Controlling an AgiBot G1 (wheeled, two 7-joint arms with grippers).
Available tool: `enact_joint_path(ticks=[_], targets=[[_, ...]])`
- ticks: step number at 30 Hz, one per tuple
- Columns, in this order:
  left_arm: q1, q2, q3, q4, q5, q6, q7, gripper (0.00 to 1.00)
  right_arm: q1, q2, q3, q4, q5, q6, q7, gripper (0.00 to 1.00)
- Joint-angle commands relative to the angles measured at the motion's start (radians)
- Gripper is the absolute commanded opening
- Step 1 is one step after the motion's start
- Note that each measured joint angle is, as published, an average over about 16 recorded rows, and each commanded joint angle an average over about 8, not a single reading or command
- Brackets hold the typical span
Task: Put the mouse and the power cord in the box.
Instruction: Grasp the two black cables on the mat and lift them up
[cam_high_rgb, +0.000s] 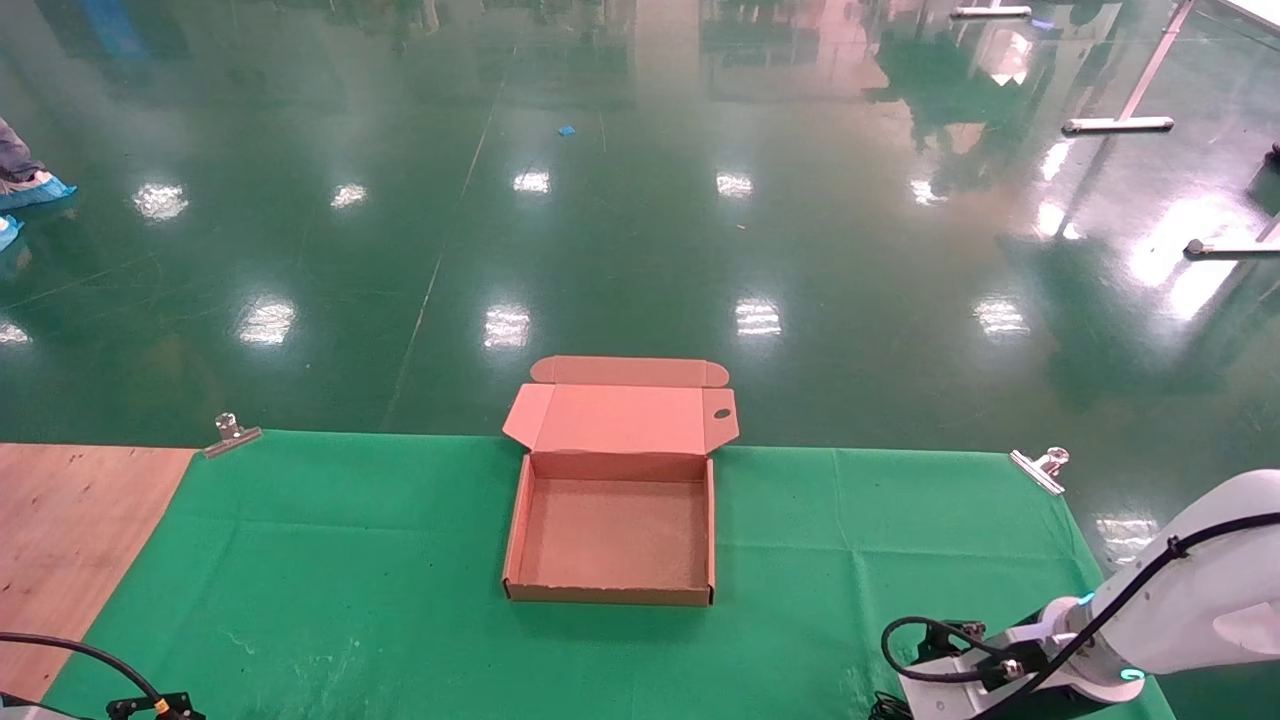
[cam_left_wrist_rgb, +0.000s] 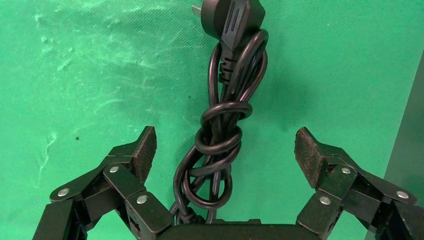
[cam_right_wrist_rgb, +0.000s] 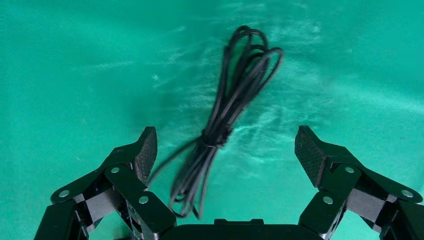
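Note:
The brown cardboard box (cam_high_rgb: 610, 594) lies open and empty in the middle of the green cloth, its lid (cam_high_rgb: 620, 420) folded back at the far side. In the left wrist view the power cord (cam_left_wrist_rgb: 222, 145), a knotted black coil with its plug (cam_left_wrist_rgb: 235, 17) at the far end, lies on the cloth between the spread fingers of my open left gripper (cam_left_wrist_rgb: 225, 137). In the right wrist view a thin black bundled cable (cam_right_wrist_rgb: 235, 95), the mouse's, lies under my open right gripper (cam_right_wrist_rgb: 226, 132). The mouse body is out of view. Neither gripper touches anything.
The green cloth (cam_high_rgb: 300, 560) is held by metal clips (cam_high_rgb: 232, 434) (cam_high_rgb: 1040, 467) at its far corners. Bare wood (cam_high_rgb: 70, 520) shows at the left. My right arm (cam_high_rgb: 1180, 600) sits at the near right corner. Glossy green floor lies beyond the table.

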Motion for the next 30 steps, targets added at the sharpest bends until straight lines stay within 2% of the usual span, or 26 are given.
enact_joint_path(ticks=[1, 2, 3, 4, 16, 30], targets=[[-0.001, 0.002, -0.001, 0.011, -0.002, -0.004, 0.005, 0.30, 0.000, -0.006, 0.003, -0.022, 0.005, 0.011, -0.012, 0.25], [-0.002, 0.004, -0.001, 0.014, -0.001, -0.006, 0.007, 0.17, 0.001, -0.010, 0.006, -0.032, 0.008, 0.013, -0.018, 0.12], [-0.002, 0.005, -0.001, 0.018, -0.001, -0.008, 0.009, 0.06, 0.003, -0.013, 0.008, -0.042, 0.012, 0.015, -0.024, 0.04], [-0.002, 0.007, 0.000, 0.021, 0.000, -0.010, 0.011, 0.00, 0.004, -0.016, 0.009, -0.051, 0.015, 0.016, -0.030, 0.00], [-0.005, 0.005, -0.004, 0.058, -0.006, -0.013, 0.020, 0.00, 0.030, -0.041, 0.016, -0.133, 0.027, 0.010, -0.086, 0.00], [-0.015, 0.003, -0.001, 0.071, -0.002, -0.007, 0.018, 0.00, 0.058, -0.036, 0.022, -0.174, 0.036, -0.008, -0.125, 0.00]])
